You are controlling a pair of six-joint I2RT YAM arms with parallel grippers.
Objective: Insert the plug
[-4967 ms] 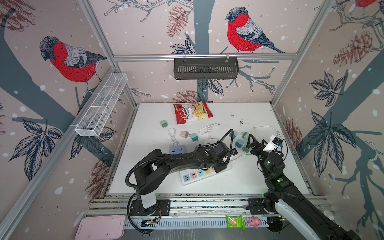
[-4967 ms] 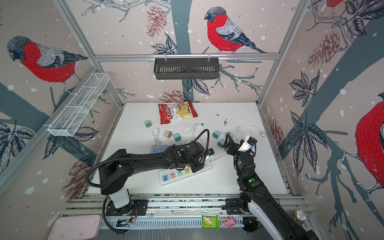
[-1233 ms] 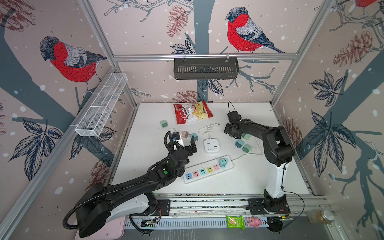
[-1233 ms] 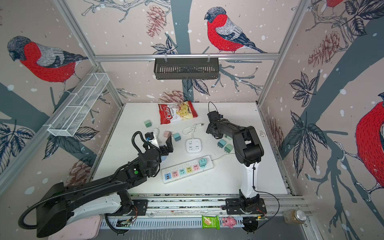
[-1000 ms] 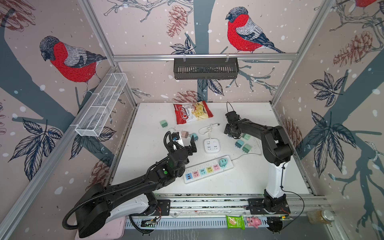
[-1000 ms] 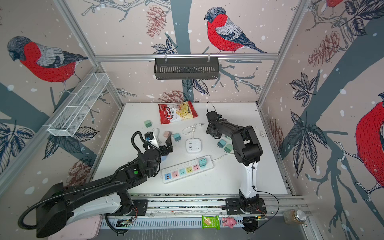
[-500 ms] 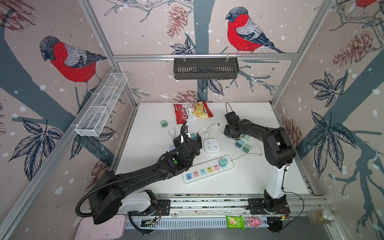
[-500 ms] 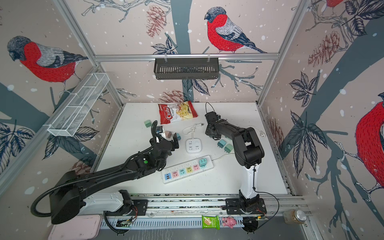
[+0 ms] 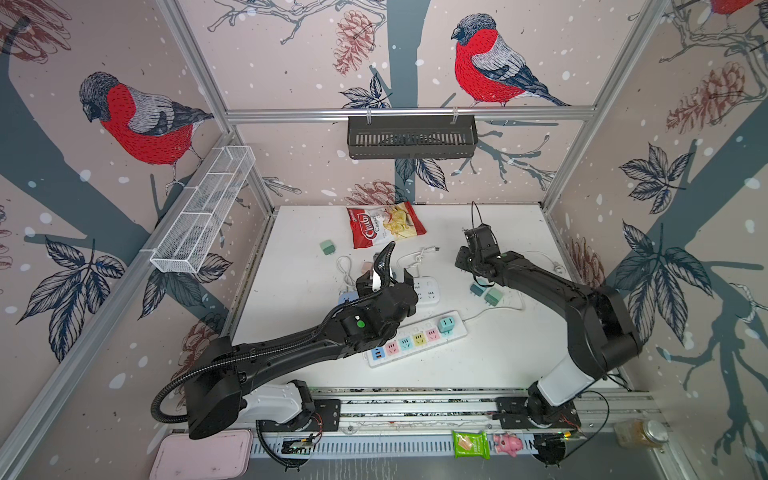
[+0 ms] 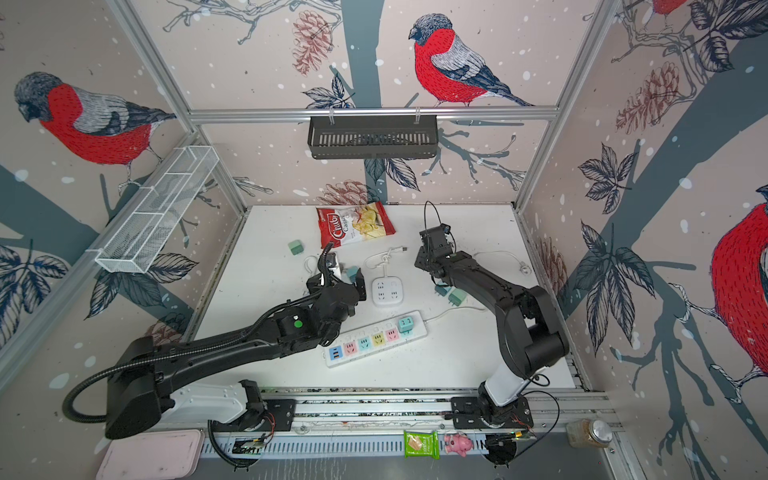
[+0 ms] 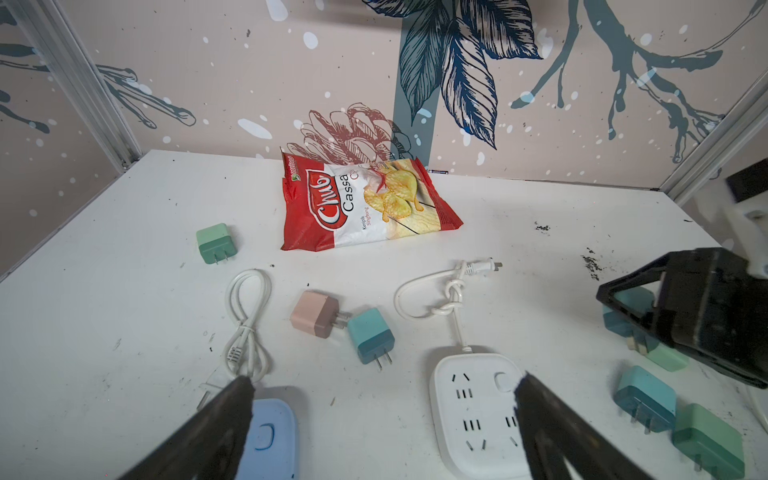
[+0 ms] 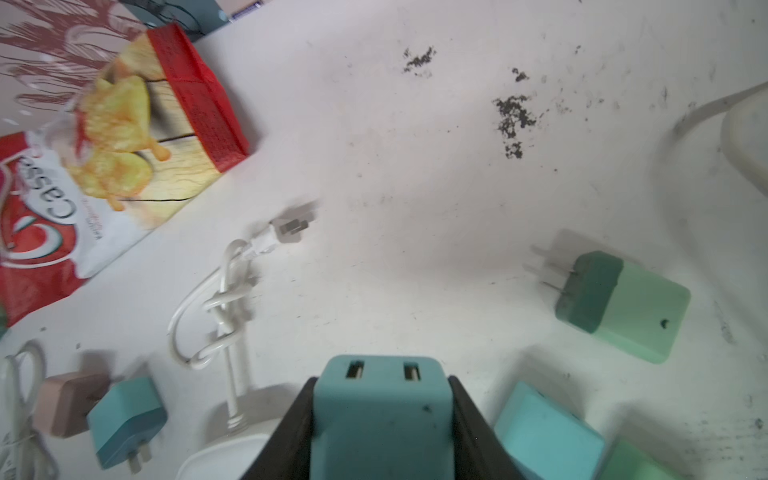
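Teal plug (image 12: 381, 419): pinched in right gripper (image 12: 382, 380), jaws narrow.
Left gripper (image 11: 382, 384): spread wide, beside white socket (image 11: 478, 419).
Strip (image 9: 417, 338): seated plug (image 9: 446, 324) at one end.

Eight plugs (image 12: 380, 419), three power strips (image 9: 417, 338), one chip bag (image 9: 386, 224).

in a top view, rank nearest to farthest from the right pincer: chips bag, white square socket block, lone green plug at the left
From the right pincer, which grips a teal plug:
1. white square socket block, just left of it, toward the front
2. chips bag, left, at the back wall
3. lone green plug, far left
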